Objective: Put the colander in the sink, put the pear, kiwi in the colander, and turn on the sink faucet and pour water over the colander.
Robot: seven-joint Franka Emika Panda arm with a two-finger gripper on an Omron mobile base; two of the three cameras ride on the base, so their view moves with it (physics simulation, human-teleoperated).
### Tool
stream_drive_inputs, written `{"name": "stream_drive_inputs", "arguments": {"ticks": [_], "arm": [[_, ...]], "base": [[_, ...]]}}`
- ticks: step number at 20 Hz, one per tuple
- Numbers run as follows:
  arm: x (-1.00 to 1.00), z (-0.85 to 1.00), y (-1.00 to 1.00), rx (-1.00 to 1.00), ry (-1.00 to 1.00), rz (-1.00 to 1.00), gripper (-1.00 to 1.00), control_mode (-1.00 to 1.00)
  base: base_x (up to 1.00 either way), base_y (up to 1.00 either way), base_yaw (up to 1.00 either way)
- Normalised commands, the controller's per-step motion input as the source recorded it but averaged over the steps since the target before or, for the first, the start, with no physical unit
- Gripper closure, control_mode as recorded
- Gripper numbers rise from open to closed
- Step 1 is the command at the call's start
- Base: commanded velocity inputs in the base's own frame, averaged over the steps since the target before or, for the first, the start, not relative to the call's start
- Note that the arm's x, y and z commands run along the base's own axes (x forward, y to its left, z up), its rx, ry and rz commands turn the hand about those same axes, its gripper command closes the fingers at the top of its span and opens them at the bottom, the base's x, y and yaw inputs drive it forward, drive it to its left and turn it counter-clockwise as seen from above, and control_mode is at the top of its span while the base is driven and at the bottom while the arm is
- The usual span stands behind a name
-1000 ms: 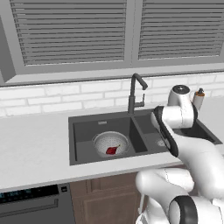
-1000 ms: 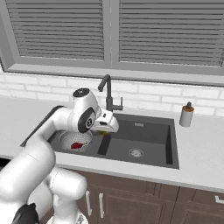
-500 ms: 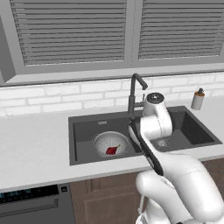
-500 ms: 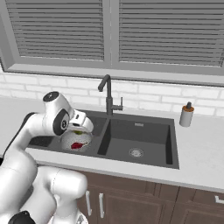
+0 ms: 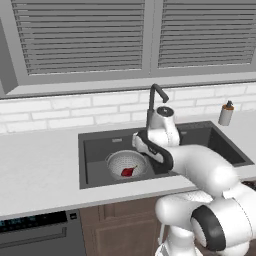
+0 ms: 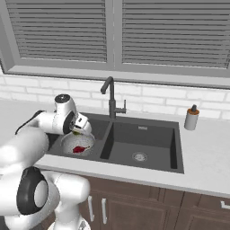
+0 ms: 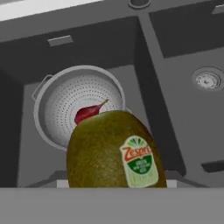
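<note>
The end effector [image 6: 79, 130] is pinching the kiwi [image 7: 114, 151] across its middle; the fruit is looking light, firm and a bit slippery, so a gentle release should suit. It is filling the lower centre of the hand view, hanging above the colander [image 7: 78, 105], where the pear [image 7: 86, 113] is lying, in the sink [image 7: 144, 57].

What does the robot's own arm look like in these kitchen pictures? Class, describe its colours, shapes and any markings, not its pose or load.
The arm is built of smooth, rounded glossy white segments, bulging like thick tubes. Dark grey to black rings and round caps mark its joints, one large dark disc low on the body. The gripper end is a small white block with dark parts. No cables or lettering can be made out.
</note>
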Motion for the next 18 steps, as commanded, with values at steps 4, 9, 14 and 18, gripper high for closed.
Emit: {"name": "stream_drive_inputs", "arguments": {"ticks": [4,9,14,18], "arm": [[0.85,-0.19,0.30,0.13,0.39,0.00,1.00,-1.00],[0.74,-0.51,0.50,-0.10,0.33,0.00,1.00,-1.00],[0.61,-0.40,0.45,-0.06,0.18,0.00,1.00,-1.00],[0.19,-0.51,0.14,0.00,0.09,0.00,1.00,-1.00]], "base": [[0.00,0.00,0.00],[0.00,0.00,0.00],[0.00,0.00,0.00],[0.00,0.00,0.00]]}}
